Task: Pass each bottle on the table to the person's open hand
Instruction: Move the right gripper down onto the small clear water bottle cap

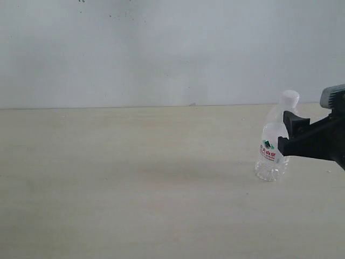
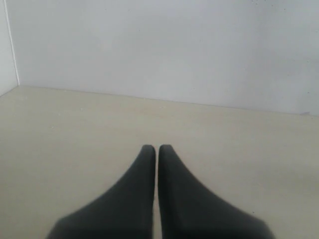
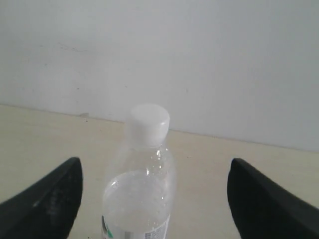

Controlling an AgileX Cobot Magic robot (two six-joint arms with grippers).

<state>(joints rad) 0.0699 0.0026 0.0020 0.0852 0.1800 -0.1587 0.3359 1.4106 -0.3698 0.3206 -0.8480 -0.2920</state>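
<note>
The small clear white-capped bottle (image 1: 271,157) stands upright on the pale wood-grain table (image 1: 135,183) at the right. My right gripper (image 1: 284,131) reaches in from the right edge, open, both fingers still short of the bottle, neither touching it. The right wrist view has the bottle (image 3: 142,191) beyond the spread fingers of the right gripper (image 3: 155,167). Shut and holding nothing, my left gripper (image 2: 157,148) hovers over bare tabletop. It does not show in the exterior view. The cream bottle, the purple-labelled bottle and the person's hand are out of view.
A plain pale wall (image 1: 161,48) rises along the table's far edge. In the left wrist view a wall corner (image 2: 12,64) shows at the side.
</note>
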